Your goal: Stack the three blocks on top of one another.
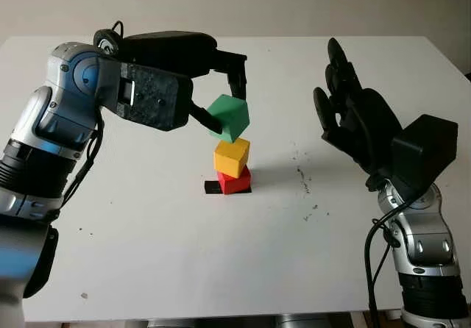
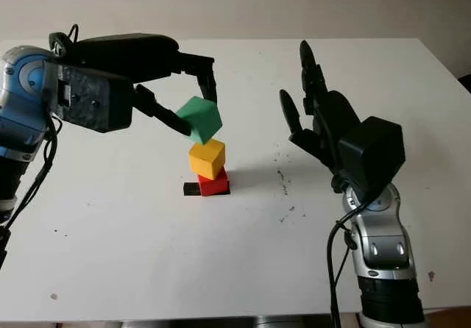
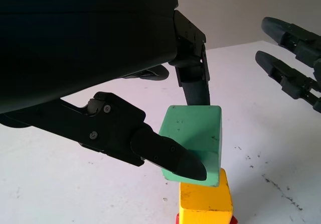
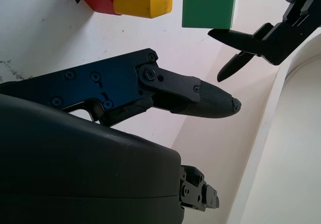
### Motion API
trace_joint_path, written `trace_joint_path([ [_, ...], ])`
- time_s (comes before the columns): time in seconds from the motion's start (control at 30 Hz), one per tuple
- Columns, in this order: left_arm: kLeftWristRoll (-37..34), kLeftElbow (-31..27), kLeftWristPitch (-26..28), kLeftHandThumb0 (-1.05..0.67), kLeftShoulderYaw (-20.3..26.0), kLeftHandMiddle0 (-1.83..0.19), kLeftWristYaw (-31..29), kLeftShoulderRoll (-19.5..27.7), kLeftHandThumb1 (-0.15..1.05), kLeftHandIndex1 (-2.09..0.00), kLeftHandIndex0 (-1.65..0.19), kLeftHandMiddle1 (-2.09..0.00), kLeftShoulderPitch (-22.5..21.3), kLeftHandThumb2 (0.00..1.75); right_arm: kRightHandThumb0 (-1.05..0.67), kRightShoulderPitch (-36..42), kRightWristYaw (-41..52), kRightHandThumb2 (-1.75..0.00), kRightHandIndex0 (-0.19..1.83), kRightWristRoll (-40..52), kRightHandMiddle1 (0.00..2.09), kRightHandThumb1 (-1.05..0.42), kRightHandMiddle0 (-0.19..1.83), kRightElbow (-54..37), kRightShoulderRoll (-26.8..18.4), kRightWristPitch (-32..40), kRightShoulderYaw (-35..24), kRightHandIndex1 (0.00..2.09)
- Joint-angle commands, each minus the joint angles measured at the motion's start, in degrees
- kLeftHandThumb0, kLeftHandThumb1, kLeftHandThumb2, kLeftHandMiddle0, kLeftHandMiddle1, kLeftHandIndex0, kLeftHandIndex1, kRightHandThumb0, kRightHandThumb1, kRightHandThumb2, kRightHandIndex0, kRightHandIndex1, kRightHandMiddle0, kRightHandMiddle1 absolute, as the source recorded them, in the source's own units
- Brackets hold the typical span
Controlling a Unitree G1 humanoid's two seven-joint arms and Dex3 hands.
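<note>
Gripping the green block (image 1: 229, 118) tilted just above the yellow block (image 1: 232, 157), which sits on the red block (image 1: 235, 182), the left hand (image 1: 221, 93) must level it squarely before releasing, or the stack may topple. The right hand (image 1: 352, 118) hangs open nearby above the white counter (image 1: 147, 225). No containers appear.

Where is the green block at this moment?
The green block is near the table's centre, tilted, held in the fingers of the left hand just above the yellow block, which sits on the red block.
</note>
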Motion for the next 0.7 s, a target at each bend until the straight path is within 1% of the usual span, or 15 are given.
trace_joint_path([
  [0.0, 0.2, -0.4, -0.8, -0.45, -0.3, -0.31, -0.6, 0.3, 1.05, -1.45, -0.29, -0.05, -1.7, 0.07, -0.66, 0.4, -0.3, -0.68, -0.19, 0.2, 0.01, -1.05, -0.19, -0.9, 0.2, -0.1, 0.0, 0.00],
  [0.33, 1.0, -1.1, -0.8, -0.46, -0.3, -0.31, -1.5, 0.0, 1.05, -1.50, -0.25, -0.05, -0.3, 0.08, -0.66, 0.6, -0.4, -0.67, -0.19, -0.3, 0.02, -1.05, -0.19, -0.5, 0.3, -1.5, 0.2, 0.00],
  [0.5, 0.5, -0.6, -0.8, -0.47, -0.1, -0.31, -1.0, -0.7, 1.05, -1.52, -0.23, -0.05, 0.1, 0.10, -0.63, 1.0, -0.3, -0.66, -0.19, 0.0, 0.02, -1.05, -0.19, -1.0, 0.4, -1.3, 0.0, 0.00],
  [0.67, 0.9, 0.4, -2.8, -0.47, -0.3, -0.31, 0.4, -1.2, 1.05, -1.55, -0.22, -0.05, 0.6, 0.10, -0.64, 1.2, -0.4, -0.66, -0.19, -0.1, 0.02, -1.05, -0.19, -1.0, 0.3, -1.5, 0.1, 0.00],
])
